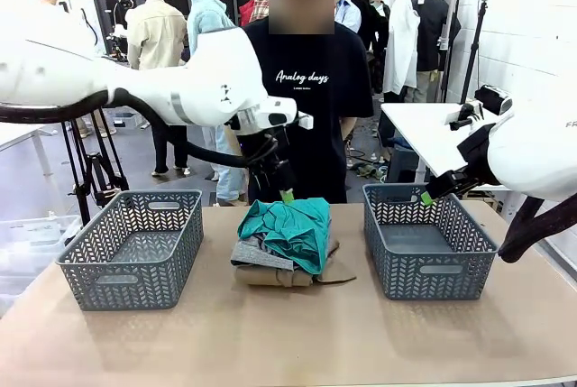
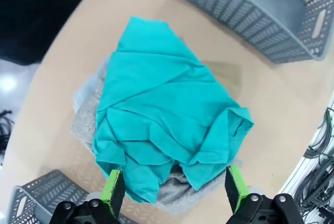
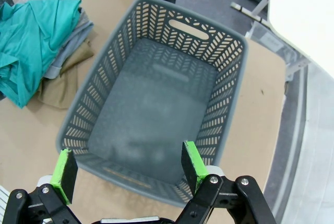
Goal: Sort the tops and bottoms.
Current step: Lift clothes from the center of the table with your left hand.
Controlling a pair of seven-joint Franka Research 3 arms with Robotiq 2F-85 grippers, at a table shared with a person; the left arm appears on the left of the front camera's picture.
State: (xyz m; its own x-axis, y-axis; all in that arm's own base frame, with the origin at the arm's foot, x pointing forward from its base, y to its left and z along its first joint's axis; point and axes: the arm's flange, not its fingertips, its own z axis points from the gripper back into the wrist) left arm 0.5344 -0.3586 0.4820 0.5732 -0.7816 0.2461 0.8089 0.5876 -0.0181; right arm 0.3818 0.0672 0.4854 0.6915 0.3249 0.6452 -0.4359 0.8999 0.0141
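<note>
1. While the left basket [image 1: 135, 265] and the right basket [image 3: 236, 98] stand empty, nothing is sorted yet.
2. The teal top [image 2: 167, 114] lies on the grey top [image 2: 86, 117] and the tan top [image 1: 281, 277], all in one pile.
3. The left gripper [image 2: 173, 174] hangs released and empty, with the teal top straight ahead between its jaws. Whether they touch is unclear.
4. The right gripper [image 3: 127, 151] is spread and empty, with the right basket directly ahead.
5. By my judgement, every garment is left to place.

Single pile mid-bench [image 1: 288, 342], between left basket [image 1: 90, 265] and right basket [image 1: 424, 274]. Uppermost is the teal top [image 1: 290, 229]: crumpled, loosely folded, draping down the pile's near side. Beneath it the grey top [image 1: 257, 252], heathered, lying flat, edge showing at left. Lowest the tan top [image 1: 279, 276], flat on the bench, protruding near side and right.
</note>
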